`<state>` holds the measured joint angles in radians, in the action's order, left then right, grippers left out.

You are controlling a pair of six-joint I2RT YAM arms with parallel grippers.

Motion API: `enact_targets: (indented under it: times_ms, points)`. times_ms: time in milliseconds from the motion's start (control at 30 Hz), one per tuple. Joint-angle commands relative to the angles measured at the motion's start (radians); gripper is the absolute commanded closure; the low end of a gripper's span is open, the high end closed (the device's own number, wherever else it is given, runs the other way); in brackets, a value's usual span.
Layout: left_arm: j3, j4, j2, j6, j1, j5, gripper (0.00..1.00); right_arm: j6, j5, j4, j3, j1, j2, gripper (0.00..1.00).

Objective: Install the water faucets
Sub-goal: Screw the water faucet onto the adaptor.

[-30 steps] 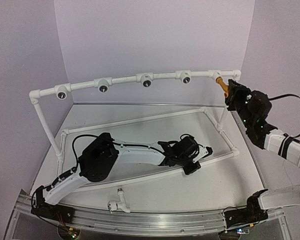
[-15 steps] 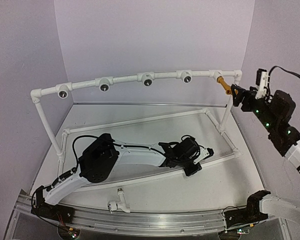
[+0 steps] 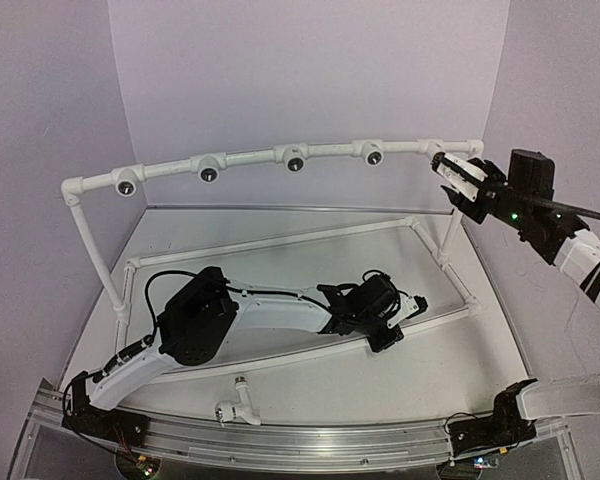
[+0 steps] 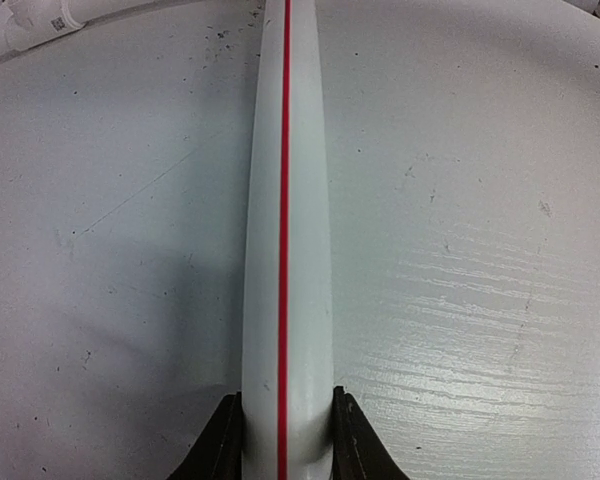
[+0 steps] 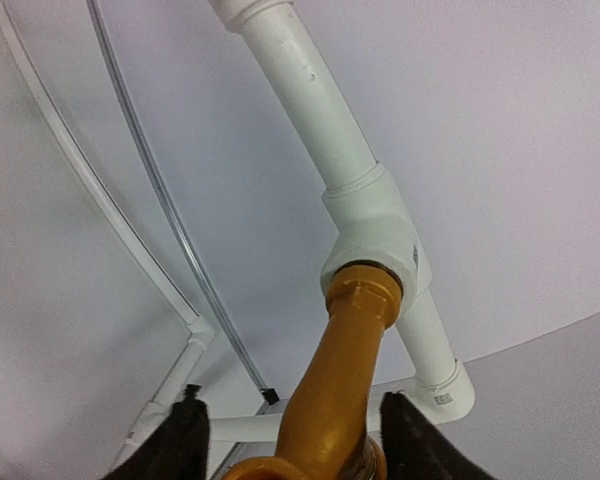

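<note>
The yellow-orange faucet (image 5: 348, 350) sticks out of the rightmost socket fitting (image 5: 375, 235) on the white pipe frame (image 3: 250, 158). My right gripper (image 5: 292, 402) is open. Its fingers (image 5: 185, 440) straddle the faucet, with a gap showing on both sides. From above, the right gripper (image 3: 444, 164) covers that faucet. The white faucet (image 3: 235, 408) lies on the table near the front edge. My left gripper (image 4: 285, 440) is shut on the frame's low base pipe (image 4: 285, 200), which carries a red line. It grips near the pipe's right end (image 3: 392, 318).
Several dark sockets (image 3: 208, 172) along the frame's top rail face forward. The frame's base pipes (image 3: 280, 238) ring the table top. The left arm (image 3: 195, 315) lies across the middle. Walls stand close at the back and on both sides.
The right gripper let go of the yellow-orange faucet and backed off to the right. It has returned with its wrist turned and straddles the faucet. The left arm has not moved.
</note>
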<state>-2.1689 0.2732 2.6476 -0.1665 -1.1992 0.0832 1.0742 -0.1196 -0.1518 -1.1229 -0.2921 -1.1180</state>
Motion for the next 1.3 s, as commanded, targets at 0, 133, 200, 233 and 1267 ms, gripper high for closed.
enact_targets:
  times_ms: [0, 133, 200, 233, 1267]
  points:
    - [0.077, 0.364, 0.162, -0.042, -0.011, 0.081, 1.00, -0.351, 0.081, 0.112, -0.075, -0.019, -0.023, 0.69]
    - [0.072, 0.368, 0.165, -0.043, -0.011, 0.082, 1.00, -0.885, 0.307, 0.172, -0.067, -0.021, -0.038, 0.96]
    - [0.069, 0.370, 0.166, -0.043, -0.011, 0.082, 1.00, -1.240, 0.361, 0.151, -0.068, -0.020, -0.044, 0.98]
    - [0.067, 0.370, 0.168, -0.043, -0.011, 0.083, 1.00, -1.380, 0.326, 0.130, -0.061, -0.020, -0.045, 0.99]
    - [0.063, 0.376, 0.169, -0.041, -0.010, 0.086, 1.00, -0.127, -0.052, -0.048, 0.022, -0.016, 0.100, 0.04]
